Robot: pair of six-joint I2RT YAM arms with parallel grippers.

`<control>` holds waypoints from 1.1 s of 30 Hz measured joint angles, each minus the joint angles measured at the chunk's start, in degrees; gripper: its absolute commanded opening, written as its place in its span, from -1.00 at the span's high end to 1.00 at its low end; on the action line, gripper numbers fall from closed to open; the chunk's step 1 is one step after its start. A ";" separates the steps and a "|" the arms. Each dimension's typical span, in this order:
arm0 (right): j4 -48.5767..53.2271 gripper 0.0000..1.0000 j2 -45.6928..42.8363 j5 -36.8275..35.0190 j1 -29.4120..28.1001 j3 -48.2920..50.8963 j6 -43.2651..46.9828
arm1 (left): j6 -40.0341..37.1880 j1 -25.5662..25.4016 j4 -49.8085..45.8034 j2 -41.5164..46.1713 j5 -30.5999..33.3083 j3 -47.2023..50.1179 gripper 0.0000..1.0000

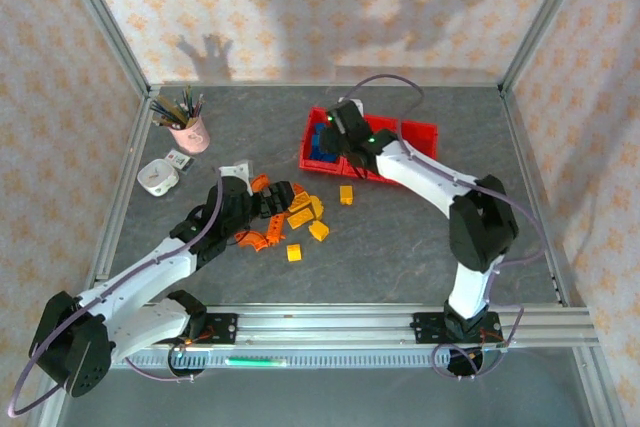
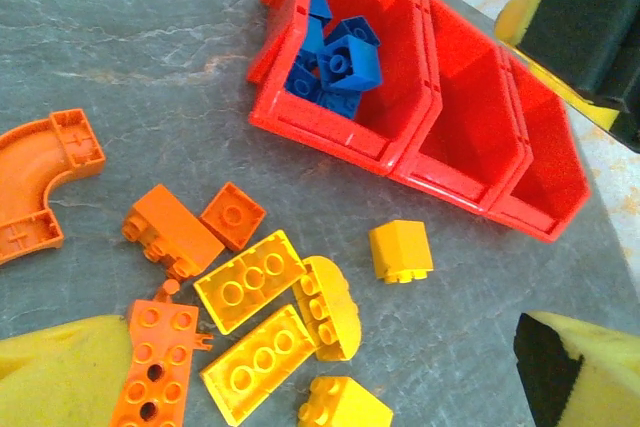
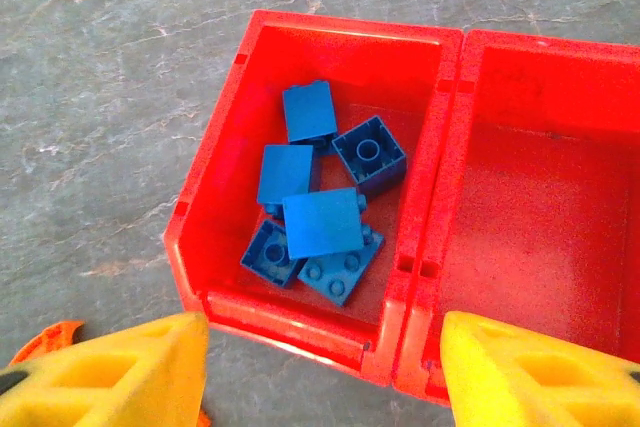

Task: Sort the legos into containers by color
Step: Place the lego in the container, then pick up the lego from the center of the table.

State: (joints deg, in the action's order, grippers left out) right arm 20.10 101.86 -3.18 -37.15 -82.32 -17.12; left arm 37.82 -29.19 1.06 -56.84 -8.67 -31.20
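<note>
Right claw (image 3: pixel 320 335) hovering open, empty, over blue legos (image 3: pixel 322 223) in end container (image 3: pixel 214 189); next container (image 3: pixel 560 182) cropped. Left claw (image 2: pixel 320 357) standing wide, empty.

Lab rig: aluminium frame (image 1: pixel 118 37), patterned wall panels (image 1: pixel 300 7), tabletop (image 1: pixel 420 237).

White-and-black left arm reaches toward the table's (image 1: pixel 400 247) middle, yellow-padded left gripper (image 2: pixel 330 377) spread wide; right arm stretches toward the far edge, right gripper (image 3: pixel 325 352) parted, empty

Bins (image 3: pixel 350 32) red; legos (image 2: pixel 250 280) blue, yel, orng; table (image 2: pixel 150 47) grey marbled; cup (image 1: pixel 192 135) pink
</note>
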 measured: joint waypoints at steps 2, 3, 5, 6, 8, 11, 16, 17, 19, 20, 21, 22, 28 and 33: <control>-0.42 -0.30 -1.95 0.50 -0.20 2.84 -0.39 | 0.07 -0.07 0.02 0.44 -0.61 0.02 -0.98; -0.59 -0.32 -2.73 0.76 -0.39 4.48 -0.70 | 0.13 -0.09 0.07 0.70 -1.01 0.15 -0.98; -0.66 -0.35 -3.61 1.14 -0.83 7.45 -1.31 | 0.26 -0.46 0.09 1.31 -1.27 0.63 -0.98; -0.70 -0.36 -3.85 1.29 -1.16 9.05 -1.73 | 0.52 -0.83 0.09 1.66 -1.42 0.98 -0.98; -0.79 -0.39 -4.04 1.53 -1.84 11.67 -2.40 | 1.14 -1.64 0.13 2.19 -1.42 1.70 -0.98; -1.14 -0.44 -4.55 1.73 -3.19 15.76 -3.89 | 2.10 -3.30 0.61 3.13 -1.33 3.17 -0.98; -2.58 -0.51 -5.51 1.97 -5.14 21.20 -6.75 | 4.22 -6.60 1.57 3.80 -0.87 4.70 -0.98; -2.84 -0.52 -5.51 2.01 -5.20 21.75 -7.26 | 4.46 -7.08 1.68 3.80 -0.68 4.76 -0.99; -3.28 -0.52 -5.51 1.99 -5.25 22.80 -8.41 | 5.29 -8.17 2.67 3.78 0.09 5.16 -0.98; -3.50 -0.52 -5.51 1.95 -5.25 23.10 -8.87 | 5.66 -8.61 3.08 3.78 0.15 5.38 -0.98; -3.89 -0.51 -5.49 1.92 -5.25 23.39 -9.29 | 5.90 -9.03 3.32 3.74 0.35 5.55 -0.98; -4.44 -0.49 -5.42 1.86 -5.25 23.67 -9.60 | 6.19 -9.33 3.45 3.61 0.42 5.66 -0.99; -6.93 -0.38 -2.16 0.74 -5.25 23.39 -10.32 | 7.80 -9.81 4.04 3.13 1.99 6.21 -0.98; -6.95 -0.27 2.29 -1.36 -5.25 20.50 -10.32 | 8.90 -9.81 4.81 3.13 3.19 7.02 -0.98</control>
State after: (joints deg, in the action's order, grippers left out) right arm 13.15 104.16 -4.54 -42.39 -61.82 -27.44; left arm 46.72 -39.00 5.87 -53.71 -5.48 -24.18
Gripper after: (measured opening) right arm 0.658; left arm 0.992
